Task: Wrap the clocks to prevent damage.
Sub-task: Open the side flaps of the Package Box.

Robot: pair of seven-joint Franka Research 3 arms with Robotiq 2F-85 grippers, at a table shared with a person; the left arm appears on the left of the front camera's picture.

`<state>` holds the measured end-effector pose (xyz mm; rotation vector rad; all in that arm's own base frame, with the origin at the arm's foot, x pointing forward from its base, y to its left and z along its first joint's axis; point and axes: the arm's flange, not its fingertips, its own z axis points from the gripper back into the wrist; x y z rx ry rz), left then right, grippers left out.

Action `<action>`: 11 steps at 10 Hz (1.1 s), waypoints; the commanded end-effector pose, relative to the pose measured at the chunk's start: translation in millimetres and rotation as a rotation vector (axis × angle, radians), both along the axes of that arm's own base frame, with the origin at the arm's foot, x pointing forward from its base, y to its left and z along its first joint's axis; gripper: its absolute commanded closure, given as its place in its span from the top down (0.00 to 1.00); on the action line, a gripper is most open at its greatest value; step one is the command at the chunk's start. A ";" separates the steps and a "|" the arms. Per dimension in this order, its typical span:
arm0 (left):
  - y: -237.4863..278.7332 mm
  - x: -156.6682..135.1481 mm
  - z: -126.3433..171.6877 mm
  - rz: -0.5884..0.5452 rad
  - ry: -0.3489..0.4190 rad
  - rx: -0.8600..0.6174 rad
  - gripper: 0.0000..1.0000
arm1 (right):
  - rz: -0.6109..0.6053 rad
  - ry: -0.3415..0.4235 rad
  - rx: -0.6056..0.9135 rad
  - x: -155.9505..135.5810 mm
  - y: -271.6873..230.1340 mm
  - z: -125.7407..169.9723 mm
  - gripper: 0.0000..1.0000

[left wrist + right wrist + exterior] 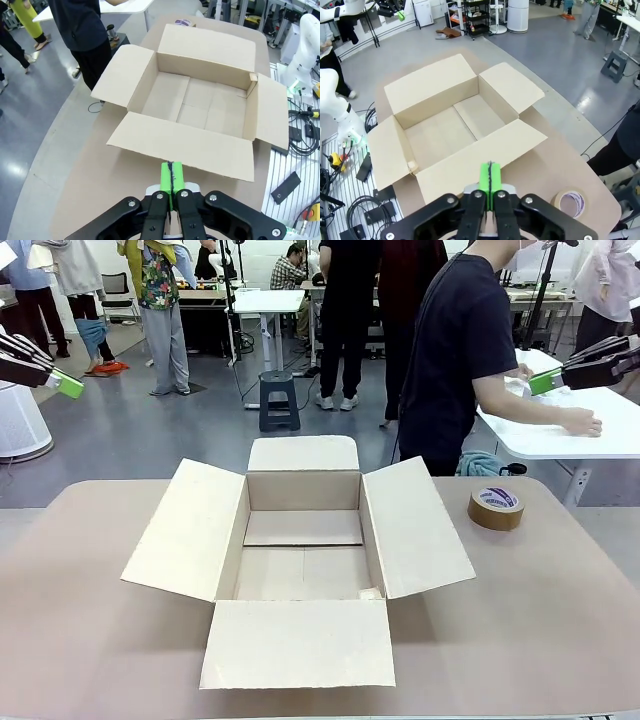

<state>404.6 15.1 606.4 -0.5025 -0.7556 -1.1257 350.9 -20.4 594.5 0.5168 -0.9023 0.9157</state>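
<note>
The clocks are out of view. My left gripper hangs high at the far left, above the table, with its green pads pressed together on nothing. My right gripper hangs high at the far right, also shut and empty. In the left wrist view the shut gripper points down at the near flap of an open cardboard box. In the right wrist view the shut gripper points at the box from the other side.
The open, empty box stands mid-table with all its flaps spread. A roll of brown tape lies to its right. A person in a dark shirt stands at the far side, turned to a white side table.
</note>
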 end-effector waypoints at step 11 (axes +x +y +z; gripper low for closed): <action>-190.4 42.5 -21.2 0.191 0.541 0.449 0.00 | -0.653 0.591 -0.417 28.0 226.8 -10.4 0.01</action>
